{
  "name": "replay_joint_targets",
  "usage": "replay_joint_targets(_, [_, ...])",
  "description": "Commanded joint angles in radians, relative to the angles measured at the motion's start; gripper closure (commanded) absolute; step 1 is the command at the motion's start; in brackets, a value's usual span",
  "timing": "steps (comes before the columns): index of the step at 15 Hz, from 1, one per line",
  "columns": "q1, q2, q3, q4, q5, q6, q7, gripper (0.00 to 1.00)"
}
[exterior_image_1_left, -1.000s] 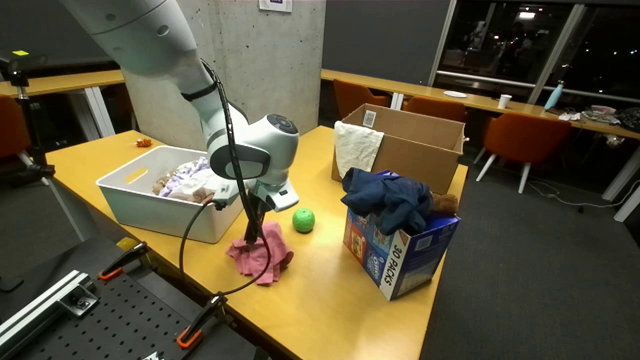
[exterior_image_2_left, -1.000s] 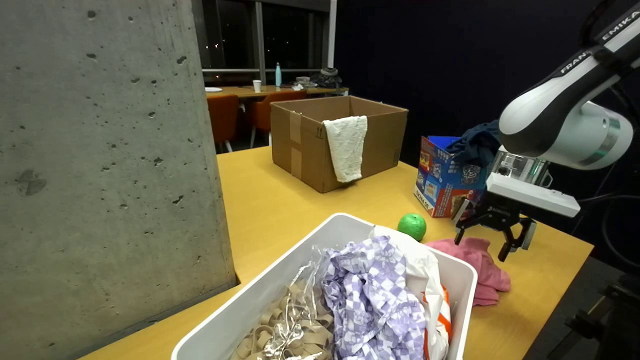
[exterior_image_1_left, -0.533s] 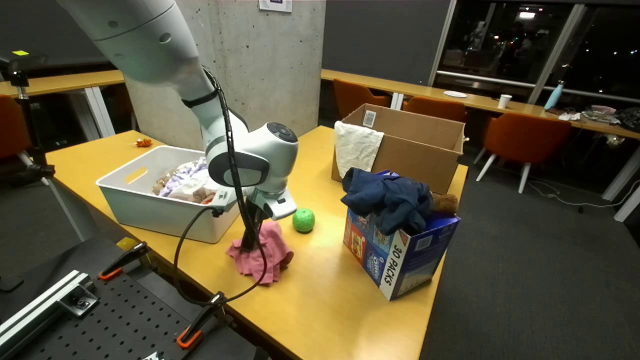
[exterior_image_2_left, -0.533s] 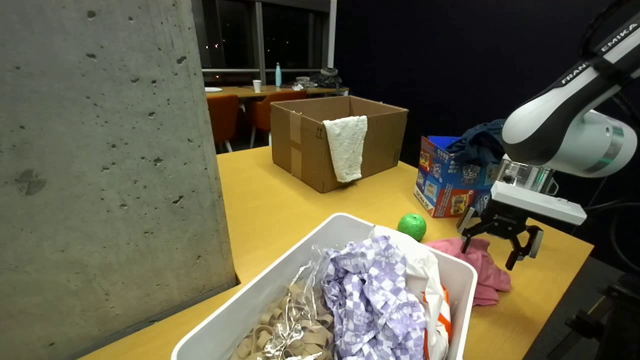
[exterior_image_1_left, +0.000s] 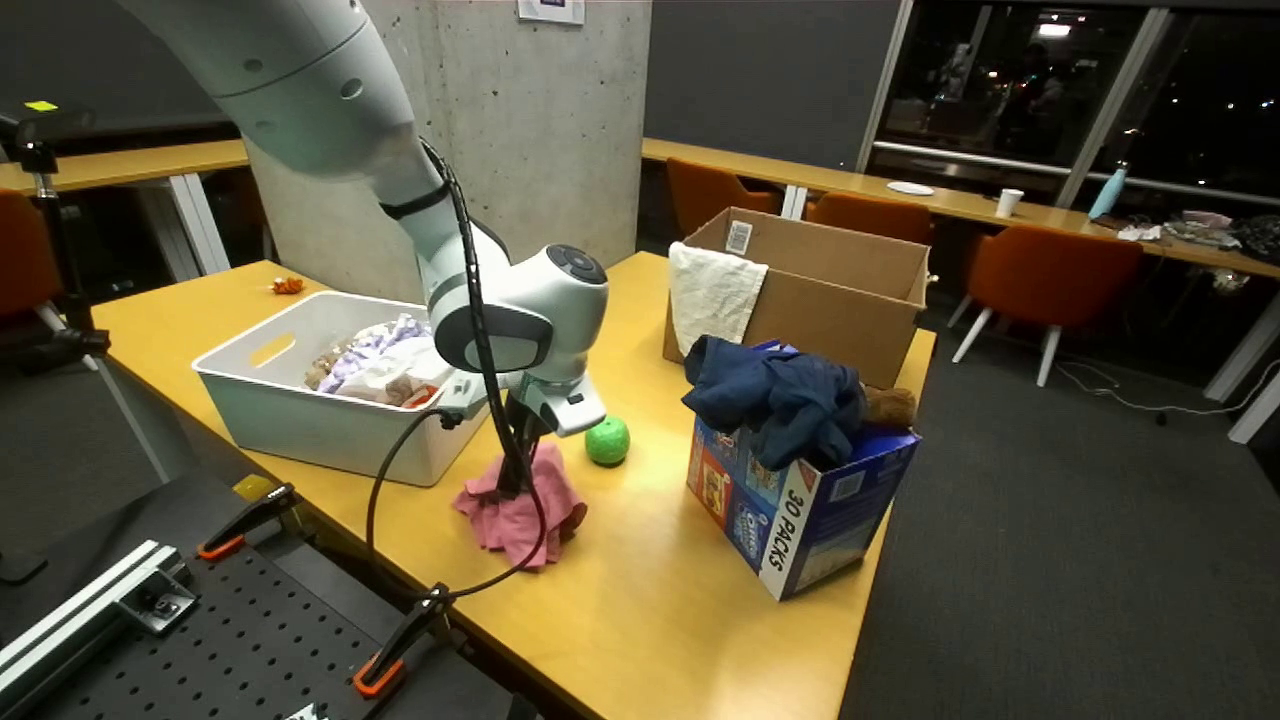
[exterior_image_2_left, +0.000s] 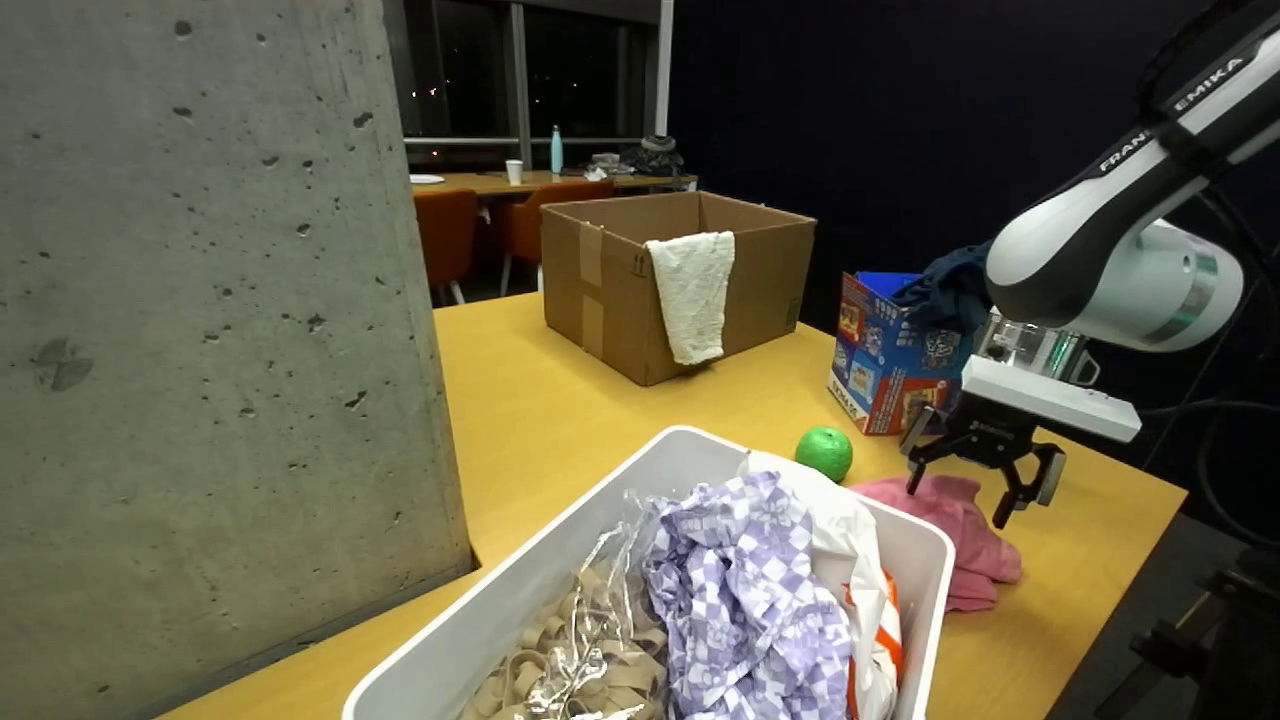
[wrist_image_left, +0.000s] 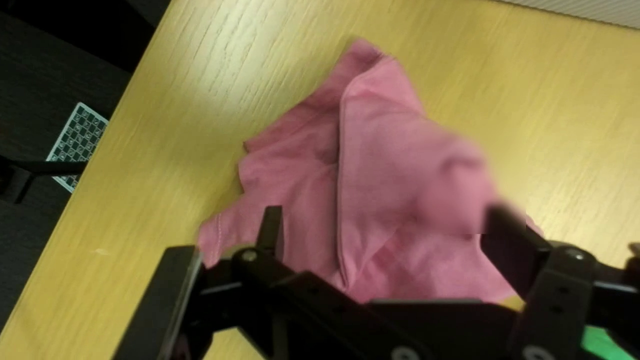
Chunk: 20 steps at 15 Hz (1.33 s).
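Evidently, the crumpled pink cloth (wrist_image_left: 380, 150) has not yet been picked up: it is spread loosely on the yellow wooden worktop (exterior_image_2_left: 540, 380), near the light grey plastic bin (exterior_image_1_left: 330, 440), and grasping and lifting are judged to be left undone. Purple-and-white checked fabric (exterior_image_2_left: 740, 590) is contained in the bin, a white cloth (exterior_image_2_left: 692, 295) is draped over the edge of the large brown cardboard box (exterior_image_2_left: 610, 310), and a dark navy cloth (exterior_image_1_left: 775, 390) is heaped on top of the blue printed cardboard carton (exterior_image_1_left: 840, 530). A bright green round object (exterior_image_2_left: 825, 453) is seen on the worktop near the pink cloth. The white robot arm (exterior_image_2_left: 1110, 260) is extended over the worktop, slanted downward and then bent so that the black fingers (wrist_image_left: 517, 260) are pointed down over the pink cloth. The fingers are parted widely and nothing is held between them. Because the nearest raised fold is blurred in the wrist view, it cannot be told whether the cloth is being touched by a fingertip.
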Motion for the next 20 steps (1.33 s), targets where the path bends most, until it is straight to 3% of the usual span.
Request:
replay_joint_targets(1, [-0.016, 0.053, 0.006, 0.068, -0.01, -0.029, 0.022, 0.0])
replay_joint_targets(2, [-0.014, 0.063, 0.006, 0.076, -0.011, -0.028, 0.025, 0.0])
replay_joint_targets(4, [-0.013, 0.073, 0.006, 0.083, -0.011, -0.028, 0.029, 0.13])
replay_joint_targets(9, [-0.01, 0.083, 0.004, 0.094, -0.014, -0.03, 0.036, 0.56])
replay_joint_targets(15, [0.004, 0.048, 0.0, 0.059, -0.015, -0.014, 0.05, 0.99])
replay_joint_targets(20, [0.033, -0.047, -0.016, -0.011, -0.028, -0.005, 0.091, 0.98])
